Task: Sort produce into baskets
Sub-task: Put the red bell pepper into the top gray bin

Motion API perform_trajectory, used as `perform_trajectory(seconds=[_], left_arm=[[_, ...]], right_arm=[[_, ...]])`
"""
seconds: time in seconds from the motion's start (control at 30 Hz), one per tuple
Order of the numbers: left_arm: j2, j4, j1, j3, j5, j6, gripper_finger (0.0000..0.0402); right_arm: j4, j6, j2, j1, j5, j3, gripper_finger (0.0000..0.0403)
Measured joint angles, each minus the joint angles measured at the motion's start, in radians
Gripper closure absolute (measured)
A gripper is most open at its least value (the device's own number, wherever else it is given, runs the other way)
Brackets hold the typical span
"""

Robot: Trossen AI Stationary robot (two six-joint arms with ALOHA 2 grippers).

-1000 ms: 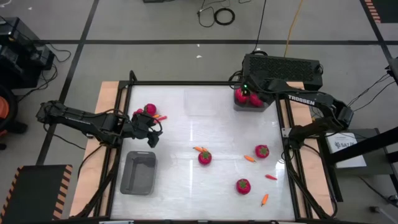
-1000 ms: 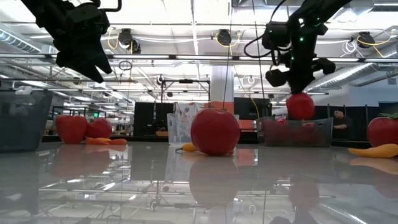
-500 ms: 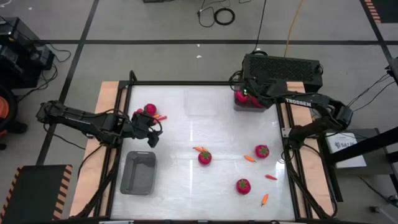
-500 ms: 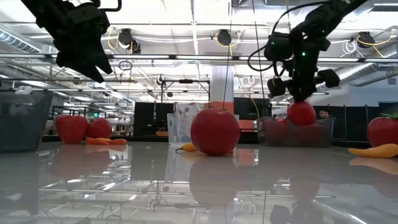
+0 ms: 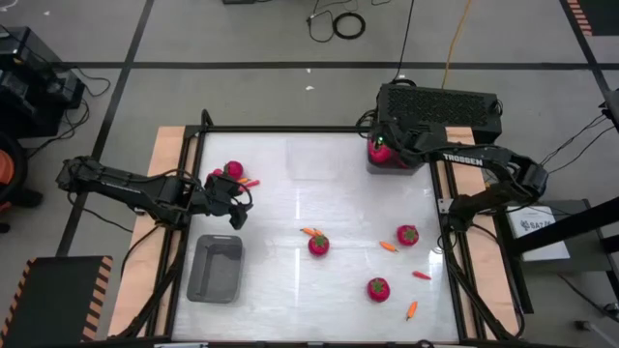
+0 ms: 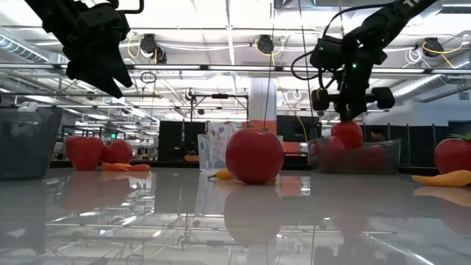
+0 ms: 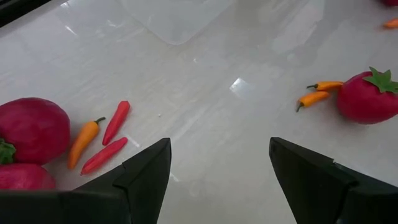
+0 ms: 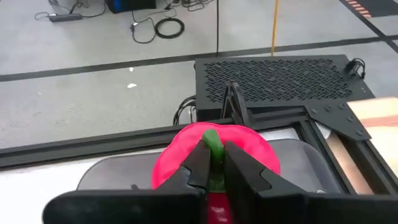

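My right gripper (image 5: 383,147) is shut on a round red tomato (image 8: 186,146) over the grey basket (image 5: 411,164) at the table's far right corner, which holds other red tomatoes (image 6: 368,156). In the low view the tomato (image 6: 347,135) hangs at the level of the basket's rim (image 6: 390,143). My left gripper (image 5: 238,205) is open and empty above the table's left side, near two tomatoes (image 7: 28,127) and small peppers (image 7: 102,134). A second grey basket (image 5: 215,268) stands at the near left. My right gripper pinches the tomato's green top (image 8: 213,140) between its two fingers (image 8: 198,163), which come from above and point down. The tomato hangs upright below the fingers. I cannot tell whether it rests on the tomatoes in the basket.
Three loose tomatoes (image 5: 318,245) (image 5: 407,235) (image 5: 377,288) and several small peppers (image 5: 388,246) (image 5: 411,310) lie on the table's right half. A clear tray (image 5: 314,159) stands at the far middle. A black perforated box (image 5: 440,108) stands behind the far right basket.
My right gripper has gone down and a little toward the table's far edge with the tomato, which now hangs lower, at the rim of the far right basket. It has stayed shut on the tomato.
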Motion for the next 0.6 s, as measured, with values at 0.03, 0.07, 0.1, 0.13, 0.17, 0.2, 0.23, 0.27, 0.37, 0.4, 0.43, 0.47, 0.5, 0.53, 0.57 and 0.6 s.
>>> perform_trajectory(seconds=[0.03, 0.07, 0.1, 0.13, 0.17, 0.2, 0.23, 0.27, 0.37, 0.4, 0.43, 0.47, 0.5, 0.53, 0.57, 0.6], left_arm=[[0.0, 0.0, 0.0, 0.0, 0.0, 0.0, 0.0123], [0.0, 0.0, 0.0, 0.0, 0.0, -0.002, 0.0123], [0.0, 0.0, 0.0, 0.0, 0.001, -0.005, 0.0123], [0.0, 0.0, 0.0, 0.0, 0.001, -0.005, 0.0123], [0.0, 0.0, 0.0, 0.0, 0.002, -0.005, 0.0123], [0.0, 0.0, 0.0, 0.0, 0.004, -0.005, 0.0123], [0.0, 0.0, 0.0, 0.0, 0.005, -0.005, 0.0123], [0.0, 0.0, 0.0, 0.0, 0.005, -0.005, 0.0123], [0.0, 0.0, 0.0, 0.0, 0.005, -0.005, 0.0123], [0.0, 0.0, 0.0, 0.0, 0.005, -0.005, 0.0123], [0.0, 0.0, 0.0, 0.0, 0.005, -0.005, 0.0123], [0.0, 0.0, 0.0, 0.0, 0.005, -0.005, 0.0123], [0.0, 0.0, 0.0, 0.0, 0.005, -0.005, 0.0123], [0.0, 0.0, 0.0, 0.0, 0.005, -0.005, 0.0123], [0.0, 0.0, 0.0, 0.0, 0.005, -0.005, 0.0123], [0.0, 0.0, 0.0, 0.0, 0.005, -0.005, 0.0123]], right_arm=[[0.006, -0.011, 0.0, 0.0, 0.001, 0.0, 0.0381], [0.005, -0.02, 0.0, -0.003, 0.002, 0.0, 0.0381], [0.003, -0.032, 0.0, -0.006, 0.002, 0.0, 0.0381], [0.0, -0.044, 0.0, -0.01, 0.002, 0.0, 0.0381], [-0.005, -0.054, 0.0, -0.013, 0.003, 0.0, 0.0381], [-0.012, -0.061, 0.0, -0.018, 0.005, 0.0, 0.0381], [-0.018, -0.061, 0.0, -0.02, 0.005, 0.0, 0.0381], [-0.024, -0.062, 0.0, -0.023, 0.003, 0.0, 0.0381], [-0.045, -0.063, 0.0, -0.024, -0.003, 0.0, 0.0381], [-0.05, -0.062, 0.0, -0.024, -0.004, 0.0, 0.0381], [-0.054, -0.062, 0.0, -0.024, -0.006, 0.0, 0.0381], [-0.058, -0.063, 0.0, -0.024, -0.011, 0.0, 0.038], [-0.059, -0.064, 0.0, -0.024, -0.018, 0.0, 0.0379], [-0.062, -0.064, 0.0, -0.023, -0.022, 0.001, 0.0377], [-0.066, -0.064, 0.0, -0.023, -0.022, 0.001, 0.0373], [-0.068, -0.064, 0.0, -0.023, -0.022, 0.001, 0.0368]])
